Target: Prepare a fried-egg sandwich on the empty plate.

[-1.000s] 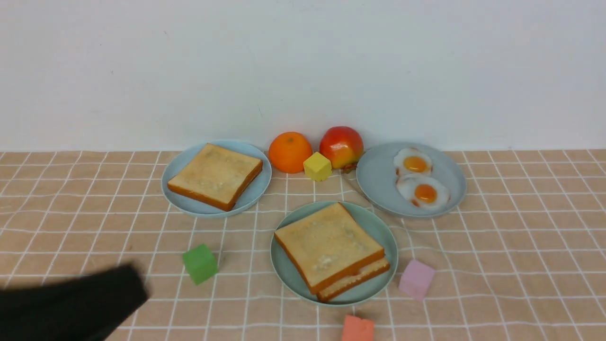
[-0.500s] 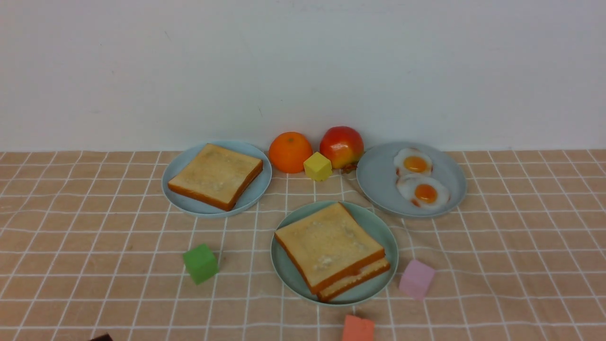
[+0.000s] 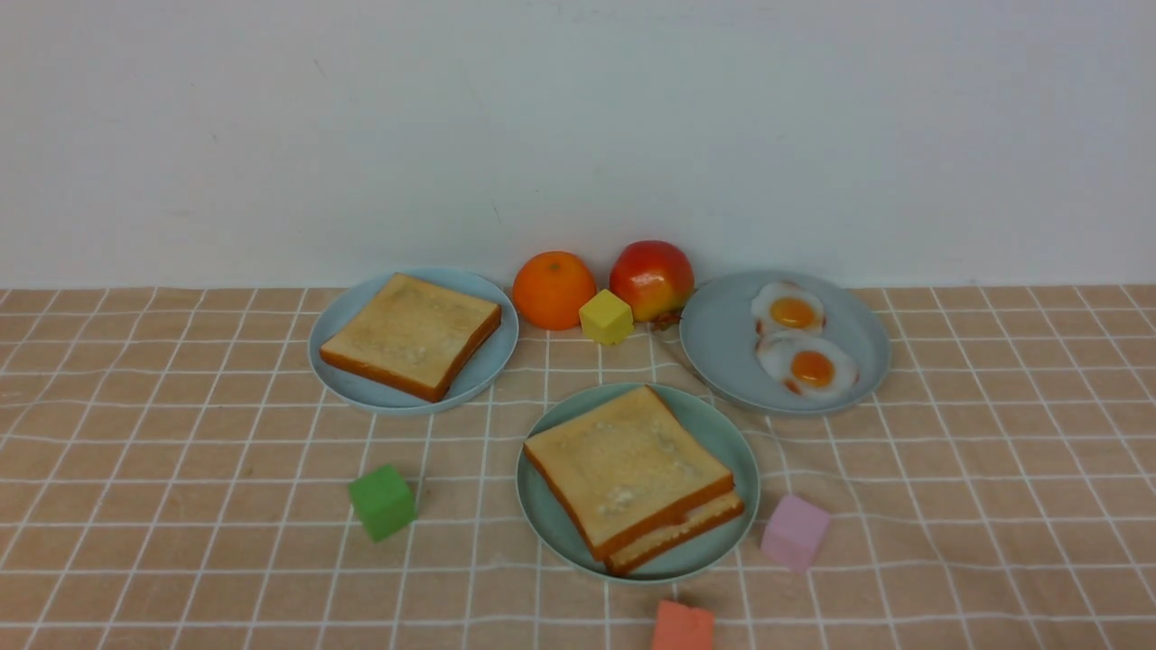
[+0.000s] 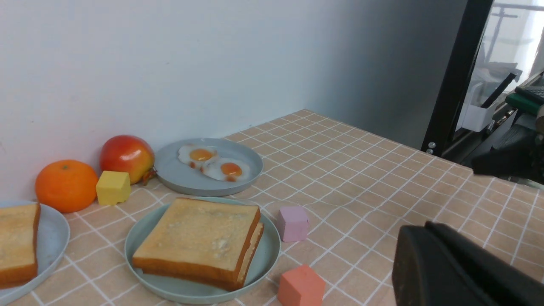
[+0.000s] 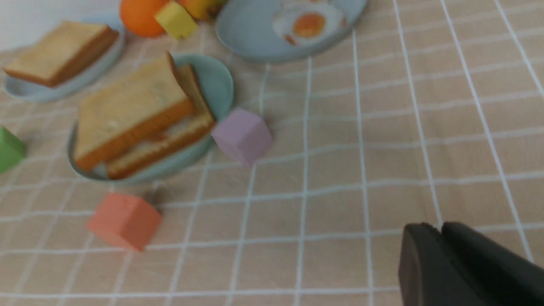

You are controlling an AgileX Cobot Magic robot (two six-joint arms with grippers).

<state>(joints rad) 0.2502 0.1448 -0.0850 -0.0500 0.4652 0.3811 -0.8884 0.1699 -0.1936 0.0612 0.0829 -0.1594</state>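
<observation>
Front view: slightly below the middle of the frame, the mint-green plate (image 3: 722, 551) holds the fried-egg sandwich (image 3: 628, 469), its top toast slice set askew over the lower one. In the upper left part of the bench (image 3: 226, 533), a pale blue plate (image 3: 348, 388) carries a toast slice (image 3: 411, 334). Right of upper centre, a grey-blue plate (image 3: 722, 334) holds two fried eggs (image 3: 804, 343). Neither claw shows here.

Left wrist view: the left claw (image 4: 425, 227) is pressed together and pinches nothing, well apart from the sandwich on its plate.

Right wrist view: the fingertips of the right claw (image 5: 441, 227) lie close together, but whether they meet I cannot tell; bits of white and orange show between the sandwich's slices.
</observation>
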